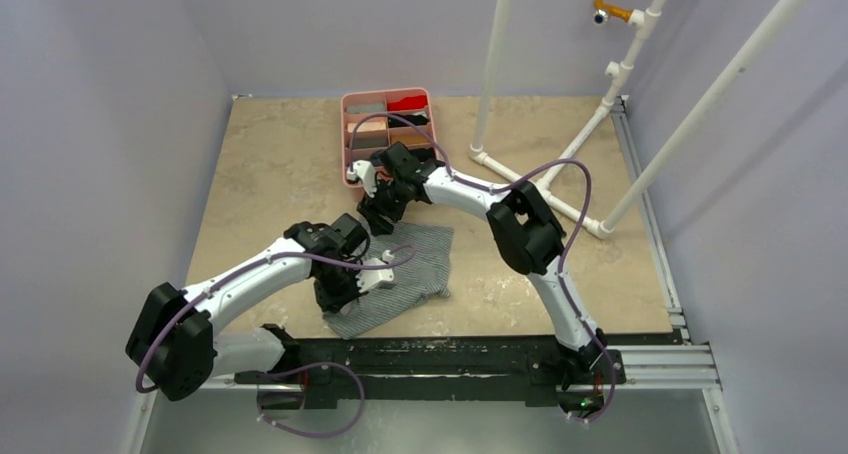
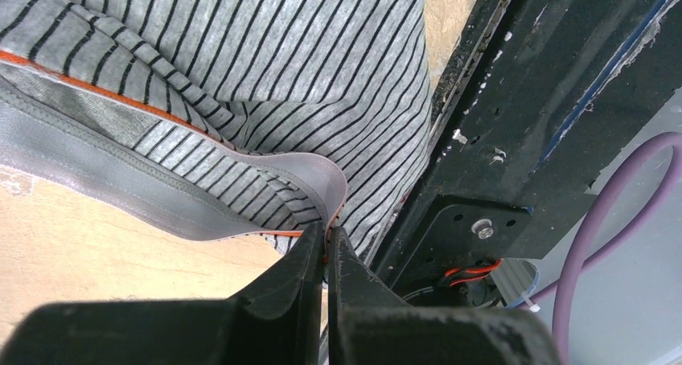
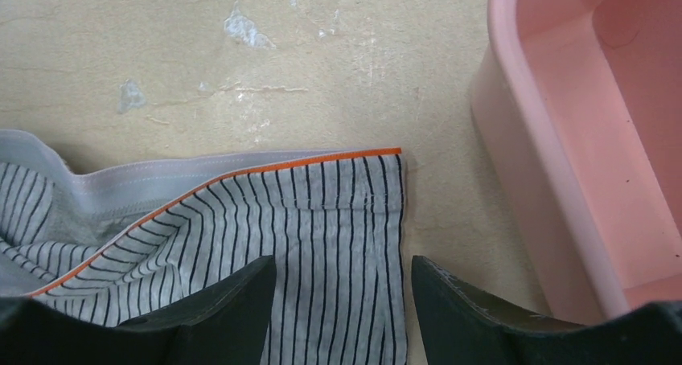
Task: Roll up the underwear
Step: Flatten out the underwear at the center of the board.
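Observation:
The grey striped underwear with an orange-red edge lies partly spread on the tan table, near the front rail. My left gripper is shut on its grey waistband edge, and in the left wrist view the jaws pinch that edge and lift a fold off the table. My right gripper hovers open over the garment's far corner. Its two fingertips straddle the striped cloth without touching it. No plain black underwear is identifiable.
A pink divided tray with several folded cloths stands just beyond the right gripper; its wall is close to the right finger. White pipe frame stands at the right. The black base rail runs along the near edge.

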Tool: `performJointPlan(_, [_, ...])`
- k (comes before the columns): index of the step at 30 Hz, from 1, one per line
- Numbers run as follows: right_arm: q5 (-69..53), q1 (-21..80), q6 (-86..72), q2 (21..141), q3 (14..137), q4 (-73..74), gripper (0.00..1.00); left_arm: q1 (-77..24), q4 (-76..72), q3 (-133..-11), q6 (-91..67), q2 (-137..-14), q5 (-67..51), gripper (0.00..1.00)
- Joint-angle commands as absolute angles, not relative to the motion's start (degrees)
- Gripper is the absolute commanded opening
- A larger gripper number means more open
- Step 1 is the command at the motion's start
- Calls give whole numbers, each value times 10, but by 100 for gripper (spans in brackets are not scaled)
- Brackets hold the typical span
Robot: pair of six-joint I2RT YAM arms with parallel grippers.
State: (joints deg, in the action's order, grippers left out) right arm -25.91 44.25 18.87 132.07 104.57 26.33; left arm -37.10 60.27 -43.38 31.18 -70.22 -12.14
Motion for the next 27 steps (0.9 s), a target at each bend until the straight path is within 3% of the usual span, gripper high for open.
performJointPlan(1, [-202,453,185,1326,1065,216,62,-364,597,-433,330,-682,-116,0])
performJointPlan(5, [-168,467,195,1333,1054,197,60,-362,600,-432,333,-679,-117,0])
performJointPlan(9, [-115,480,201,1330,1029,170,50,-357,601,-435,339,-671,-115,0])
performJointPlan(13, [-87,481,202,1318,1010,161,27,-353,606,-441,346,-665,-113,0])
performJointPlan(16, [-89,480,202,1294,996,160,1,-349,611,-447,352,-660,-107,0])
performJointPlan(27, [-31,434,218,1078,907,188,0,-234,626,-549,406,-630,-131,0])
